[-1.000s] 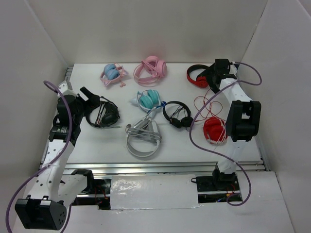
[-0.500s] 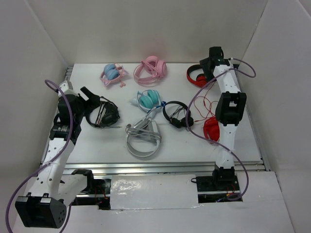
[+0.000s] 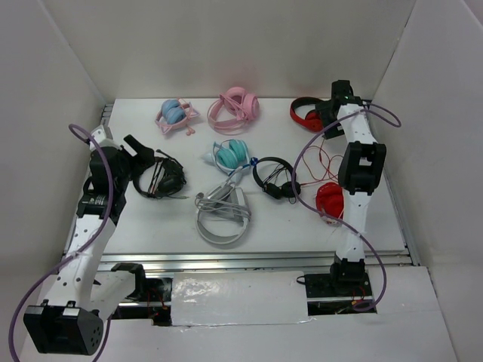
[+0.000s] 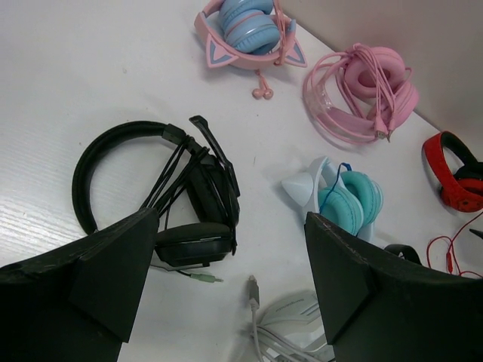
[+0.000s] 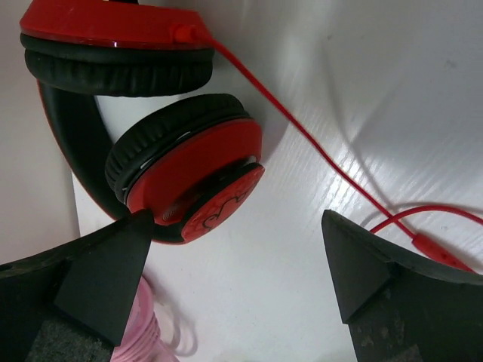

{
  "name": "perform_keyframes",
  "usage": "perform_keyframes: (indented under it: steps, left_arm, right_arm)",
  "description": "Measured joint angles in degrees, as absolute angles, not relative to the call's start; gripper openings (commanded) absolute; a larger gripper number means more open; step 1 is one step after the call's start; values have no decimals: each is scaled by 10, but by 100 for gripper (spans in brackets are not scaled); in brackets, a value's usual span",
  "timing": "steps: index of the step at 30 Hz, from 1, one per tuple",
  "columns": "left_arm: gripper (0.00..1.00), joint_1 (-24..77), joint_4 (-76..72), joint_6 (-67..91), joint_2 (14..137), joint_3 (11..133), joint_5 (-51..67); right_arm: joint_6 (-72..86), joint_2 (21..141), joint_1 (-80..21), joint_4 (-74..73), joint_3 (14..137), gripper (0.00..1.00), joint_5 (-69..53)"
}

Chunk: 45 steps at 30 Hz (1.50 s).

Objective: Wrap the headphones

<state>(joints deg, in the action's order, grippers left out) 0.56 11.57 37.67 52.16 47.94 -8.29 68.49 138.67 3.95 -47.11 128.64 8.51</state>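
Note:
The headphones (image 3: 304, 117) lie at the back right of the table, with glossy red cups, black pads and a red-and-black headband. Their thin red cable (image 3: 320, 161) trails loosely toward the near side. My right gripper (image 3: 333, 113) hovers right beside them, open and empty. In the right wrist view one cup (image 5: 189, 167) lies just beyond the left finger, and the cable (image 5: 302, 137) runs from the other cup across the table past the right finger. My left gripper (image 3: 140, 149) is open and empty over the black headset (image 4: 198, 197), far from the red pair.
A compact red pair with whitish cord (image 3: 333, 200) lies near the right arm. A small black on-ear pair (image 3: 275, 178), teal headphones (image 3: 232, 154), a white pair (image 3: 223, 219), pink headphones (image 3: 235, 108) and a pink-and-blue cat-ear pair (image 3: 176, 115) are spread across the table. White walls enclose it.
My right arm has swung its elbow leftward, and its wrist shifted about over the red headphones, ending close beside them. The left arm has not moved.

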Motion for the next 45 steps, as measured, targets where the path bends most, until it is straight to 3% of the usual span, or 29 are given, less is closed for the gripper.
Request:
perform_keyframes:
  steps: [30,45]
  left_arm:
    - [90,6,85,373,505,464,-86]
    - [87,6,71,363,520,456,-74]
  right_arm:
    - [733,1364,48,-315,1196,100,-37]
    - [787,1363,84,-340,1241,100,-34]
